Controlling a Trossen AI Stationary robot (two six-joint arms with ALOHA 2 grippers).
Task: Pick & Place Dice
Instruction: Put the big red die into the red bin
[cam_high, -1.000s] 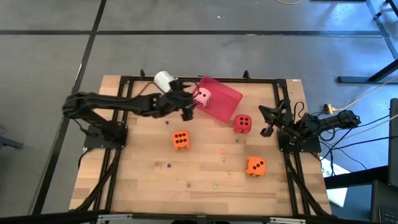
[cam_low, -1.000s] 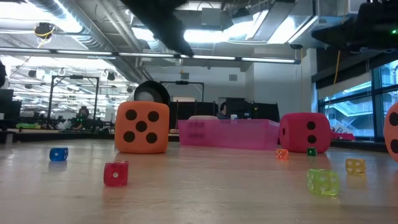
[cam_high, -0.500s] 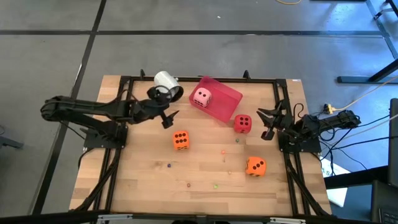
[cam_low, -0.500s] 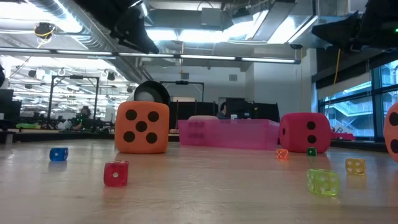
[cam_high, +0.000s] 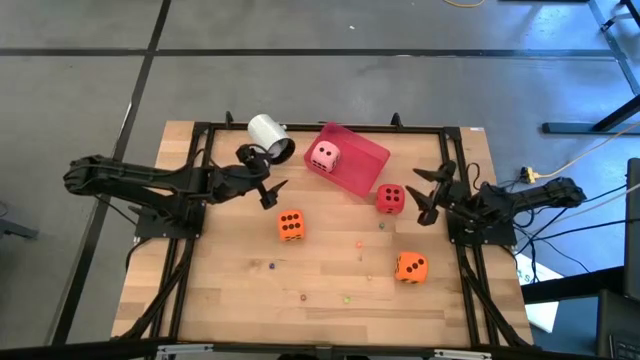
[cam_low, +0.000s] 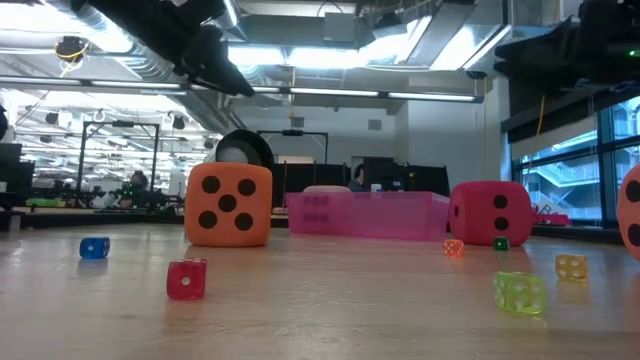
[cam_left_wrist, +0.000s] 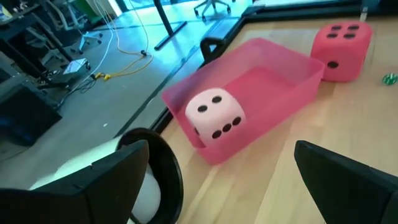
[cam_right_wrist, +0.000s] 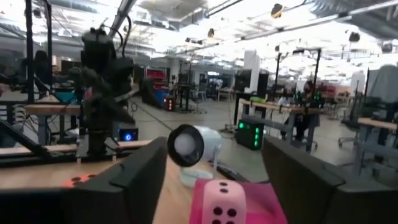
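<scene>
A pink die (cam_high: 323, 156) sits inside the red-pink tray (cam_high: 362, 168) at the far middle of the table; it also shows in the left wrist view (cam_left_wrist: 214, 115). A red die (cam_high: 390, 199) stands on the table beside the tray's right end. One orange die (cam_high: 291, 225) lies mid-table, another (cam_high: 410, 266) nearer the right front. My left gripper (cam_high: 268, 190) hangs open, left of the tray and just near of the cup. My right gripper (cam_high: 427, 196) stands open just right of the red die, touching nothing.
A white cup (cam_high: 268, 132) lies on its side at the far edge, left of the tray. Several tiny coloured dice, among them a blue one (cam_low: 94, 248) and a red one (cam_low: 186, 279), are scattered over the near half of the table. A black frame (cam_high: 200, 128) borders the tabletop.
My left gripper, open throughout, has drawn back from the tray toward the table's left edge; the pink die stays in the tray. My right gripper has spread its fingers open beside the red die.
</scene>
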